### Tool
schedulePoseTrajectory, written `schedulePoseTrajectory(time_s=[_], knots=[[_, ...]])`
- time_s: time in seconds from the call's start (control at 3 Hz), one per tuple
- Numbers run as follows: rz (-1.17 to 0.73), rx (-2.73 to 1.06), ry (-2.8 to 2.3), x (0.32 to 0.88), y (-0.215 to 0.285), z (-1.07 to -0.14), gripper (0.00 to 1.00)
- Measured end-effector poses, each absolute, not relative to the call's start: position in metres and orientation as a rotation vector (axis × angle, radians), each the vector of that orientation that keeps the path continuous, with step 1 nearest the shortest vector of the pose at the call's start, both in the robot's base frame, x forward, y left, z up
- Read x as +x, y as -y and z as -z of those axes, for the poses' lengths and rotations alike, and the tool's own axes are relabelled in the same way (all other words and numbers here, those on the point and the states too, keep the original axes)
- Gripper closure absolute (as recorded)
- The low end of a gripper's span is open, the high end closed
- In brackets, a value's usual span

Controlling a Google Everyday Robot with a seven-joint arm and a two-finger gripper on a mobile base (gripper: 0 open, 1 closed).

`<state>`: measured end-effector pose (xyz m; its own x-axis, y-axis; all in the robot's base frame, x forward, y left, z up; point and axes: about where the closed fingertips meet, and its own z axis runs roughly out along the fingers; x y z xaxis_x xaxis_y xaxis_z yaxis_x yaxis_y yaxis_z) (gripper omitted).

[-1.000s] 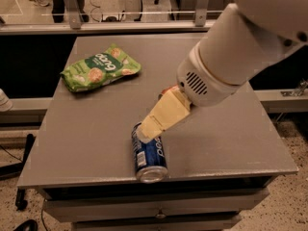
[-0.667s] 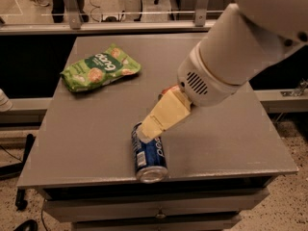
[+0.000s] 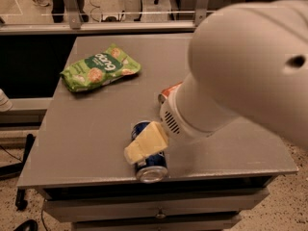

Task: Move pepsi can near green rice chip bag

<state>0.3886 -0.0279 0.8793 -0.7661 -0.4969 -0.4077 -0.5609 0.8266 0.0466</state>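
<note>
One pepsi can [image 3: 151, 169] lies sideways, long axis pointing at the desk [image 3: 86, 134] front. End effector [image 3: 146, 148] is over it, grip state unclear. One chip bag [image 3: 100, 68].

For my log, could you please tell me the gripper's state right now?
Gripper: over the pepsi can lying on the table; open or closed cannot be told.

a single camera looks down steeply from above the near edge of the grey table [image 3: 86, 138], facing across it toward the floor beyond. it sits close behind the arm [image 3: 250, 66], whose white body fills the upper right. the gripper [image 3: 139, 150] hangs at lower centre, over the pepsi can [image 3: 151, 170].
</note>
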Motion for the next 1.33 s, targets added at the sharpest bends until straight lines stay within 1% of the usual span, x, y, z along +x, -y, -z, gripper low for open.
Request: schedulePoseTrajectory(time_s=[0.67, 1.0, 1.33], knots=[[-0.251, -0.624, -2.691, 0.380, 0.001, -0.848, 0.00], [-0.264, -0.629, -2.712, 0.373, -0.017, -0.836, 0.17], [-0.227, -0.646, -2.707, 0.370, -0.020, -0.827, 0.41]])
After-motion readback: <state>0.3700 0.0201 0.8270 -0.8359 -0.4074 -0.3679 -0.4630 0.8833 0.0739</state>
